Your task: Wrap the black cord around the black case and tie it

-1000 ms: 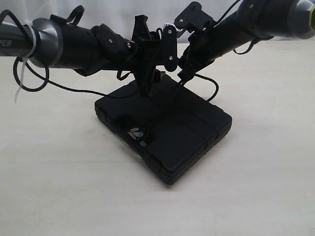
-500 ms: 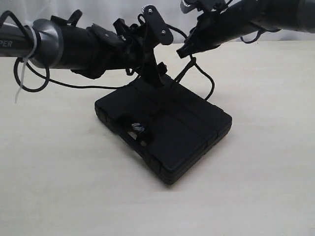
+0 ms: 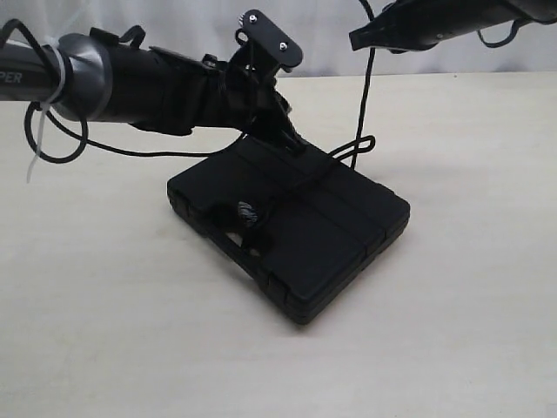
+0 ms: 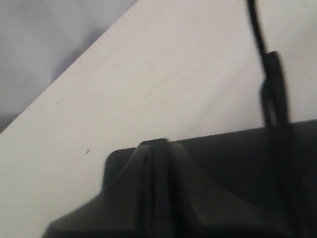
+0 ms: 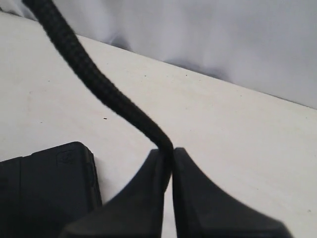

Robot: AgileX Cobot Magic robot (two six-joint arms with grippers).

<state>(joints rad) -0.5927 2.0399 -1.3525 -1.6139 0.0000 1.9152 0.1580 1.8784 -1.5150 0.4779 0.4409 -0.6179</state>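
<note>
**Cord across the lid, knot not yet pulled tight**

The black case (image 3: 322, 235) lies flat mid-worktop (image 3: 130, 331). The black cord (image 3: 368, 96) crosses its lid and rises taut to the raised right pincer (image 3: 359, 39), clamped on it. The left pincer (image 3: 291, 139) sits low at the case's far edge; its blurred wrist view does not show whether it grips. The wrap looks laid, and a slack loop suggests the tie remains.
</note>
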